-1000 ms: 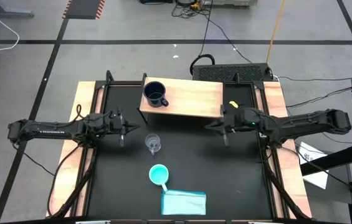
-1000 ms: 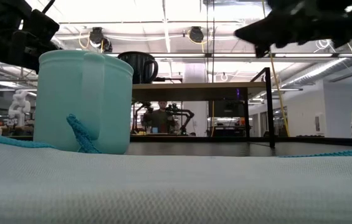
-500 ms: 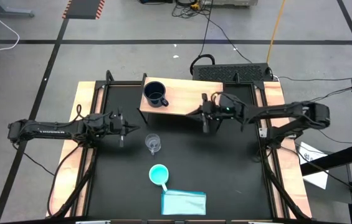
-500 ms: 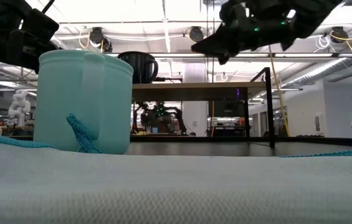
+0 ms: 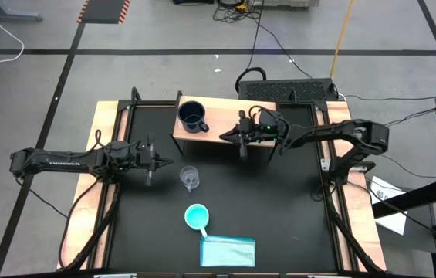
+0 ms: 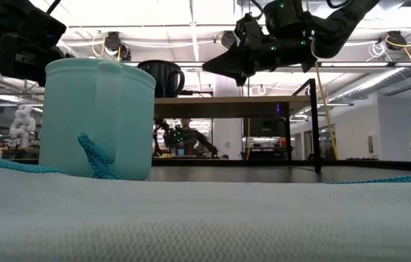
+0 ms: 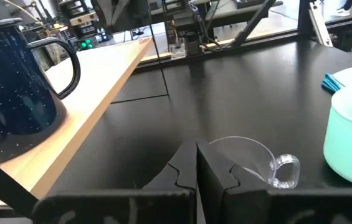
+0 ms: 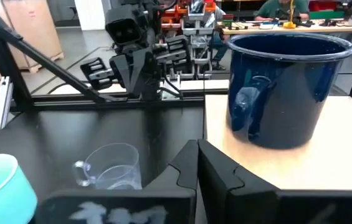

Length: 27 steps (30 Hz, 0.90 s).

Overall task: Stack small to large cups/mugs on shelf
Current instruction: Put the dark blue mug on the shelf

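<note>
The dark navy mug point(image 5: 192, 116) stands upright on the left end of the light-wood shelf point(image 5: 233, 120). The clear glass cup point(image 5: 189, 178) and the turquoise mug point(image 5: 196, 217) stand on the black table. My left gripper point(image 5: 150, 160) is shut and empty, left of the glass cup point(image 7: 244, 160). My right gripper point(image 5: 242, 140) is shut and empty, above the shelf's near edge, right of the navy mug point(image 8: 285, 87).
A folded light blue cloth point(image 5: 227, 251) lies at the table's near edge, beside the turquoise mug point(image 6: 97, 116). Wooden strips point(image 5: 86, 201) edge the table on both sides. The shelf's right part point(image 5: 260, 116) is bare wood.
My right gripper has travelled toward the table's left, from beside the shelf's right end to over the shelf's near edge, closer to the navy mug. The cups have stayed in place.
</note>
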Tool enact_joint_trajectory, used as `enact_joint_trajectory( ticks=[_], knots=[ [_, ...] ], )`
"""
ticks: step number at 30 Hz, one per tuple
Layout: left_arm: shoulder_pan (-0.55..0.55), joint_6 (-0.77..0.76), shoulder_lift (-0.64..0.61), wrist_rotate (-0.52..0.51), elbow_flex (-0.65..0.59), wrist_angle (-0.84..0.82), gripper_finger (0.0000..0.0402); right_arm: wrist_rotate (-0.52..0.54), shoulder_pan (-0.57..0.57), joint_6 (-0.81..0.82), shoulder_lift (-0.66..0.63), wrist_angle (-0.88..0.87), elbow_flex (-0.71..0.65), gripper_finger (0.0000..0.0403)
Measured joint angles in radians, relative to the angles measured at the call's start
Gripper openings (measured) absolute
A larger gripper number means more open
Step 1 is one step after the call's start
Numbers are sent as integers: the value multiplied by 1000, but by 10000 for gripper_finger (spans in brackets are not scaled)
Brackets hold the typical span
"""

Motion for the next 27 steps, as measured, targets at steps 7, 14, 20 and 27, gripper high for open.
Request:
enact_joint_trajectory(
  ticks=[7, 14, 20, 27],
  knots=[
    [0, 8, 0, 0, 0, 0, 12, 2, -32, 27, 38, 70, 5, 0],
    [0, 8, 0, 0, 0, 0, 9, 3, -38, 27, 99, 82, 55, 0],
    [0, -1, 0, 5, 0, 0, 14, 32, -38, 25, 166, 80, 111, 0],
    [0, -5, 0, 8, 1, -33, 8, 60, -48, 15, 153, 90, 114, 0]
  ],
)
